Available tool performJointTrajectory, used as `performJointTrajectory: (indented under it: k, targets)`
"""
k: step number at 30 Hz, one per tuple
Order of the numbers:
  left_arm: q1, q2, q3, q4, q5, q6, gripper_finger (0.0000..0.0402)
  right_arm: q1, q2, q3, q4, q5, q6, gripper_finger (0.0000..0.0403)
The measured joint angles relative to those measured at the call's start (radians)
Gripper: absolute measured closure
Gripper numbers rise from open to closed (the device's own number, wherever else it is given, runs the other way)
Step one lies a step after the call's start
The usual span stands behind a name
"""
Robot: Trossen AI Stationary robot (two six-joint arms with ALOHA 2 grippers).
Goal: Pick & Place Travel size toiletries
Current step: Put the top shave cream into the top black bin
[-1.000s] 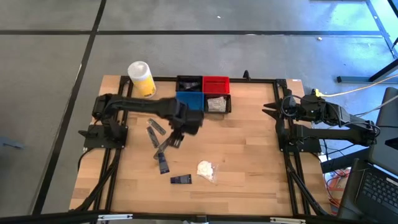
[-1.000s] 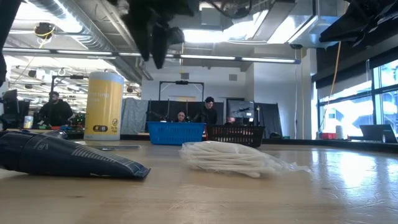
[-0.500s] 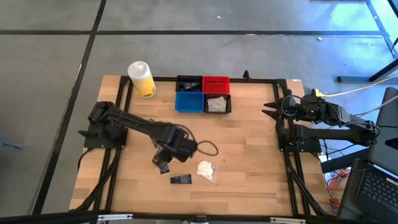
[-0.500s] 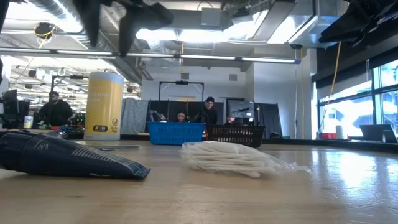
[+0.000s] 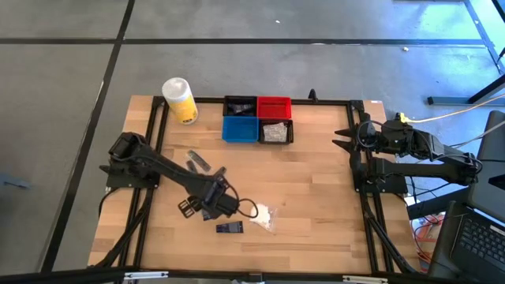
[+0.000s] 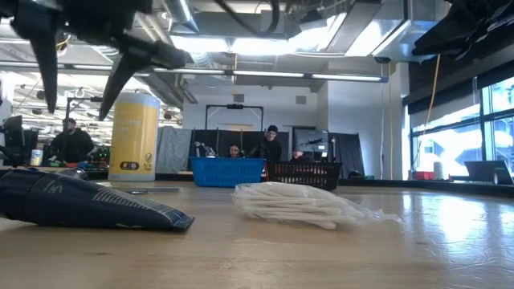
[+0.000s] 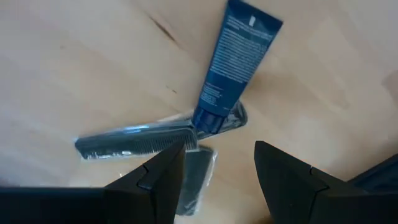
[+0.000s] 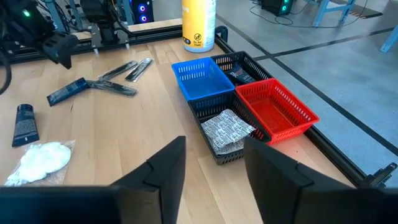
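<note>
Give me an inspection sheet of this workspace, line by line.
Surface: light wooden table, black-framed.
Job's things: dark navy tube overlapping a wrapped black comb; small dark tube; white wad in clear wrap; crinkly packets in the black mesh bin.
Clutter: yellow cylinder with white top; blue bin; red bin.
Grippers: left tool open above the tube and comb; right tool open, parked at the table's right edge.
Cables: black loop by the left wrist.
Surroundings: people beyond the table.
</note>
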Motion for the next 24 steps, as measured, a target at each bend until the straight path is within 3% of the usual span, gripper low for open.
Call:
performJointTrajectory:
  k: [10,24]
  targets:
    - [-0.001,0.000,-0.110,0.204,-0.004,0.141,0.0213,0.000,0.000,0.000,0.000,0.000,0.000,0.0224]
    - [-0.022,0.028,-0.131,0.228,0.014,0.179,0.0213,0.000,0.000,0.000,0.000,0.000,0.000,0.0218]
